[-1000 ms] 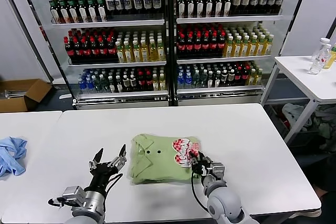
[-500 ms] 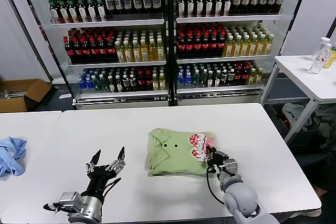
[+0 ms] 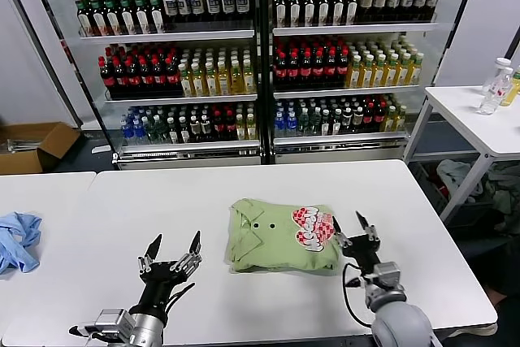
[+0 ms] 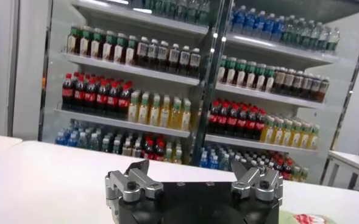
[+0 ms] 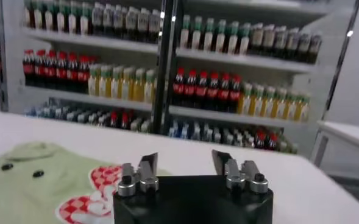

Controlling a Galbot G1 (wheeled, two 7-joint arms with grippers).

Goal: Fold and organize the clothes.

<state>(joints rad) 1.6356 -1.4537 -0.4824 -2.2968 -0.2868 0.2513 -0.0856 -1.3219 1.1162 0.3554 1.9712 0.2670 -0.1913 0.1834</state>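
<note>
Right now the polo shirt (image 3: 280,236) lies folded mid-bench, toward the front edge, collar toward the left edge. Right gripper (image 3: 357,227) sits just beside the shirt's right side, fingers spread, holding nothing. Left gripper (image 3: 171,247) is well apart near the front edge, also spread and empty. Fabric looks soft, light and floppy; pinch a folded edge so the layers likely stay together.

white counter (image 3: 390,193) carries a folded light green polo shirt (image 3: 276,237), collar and red-and-white print facing up.
</note>
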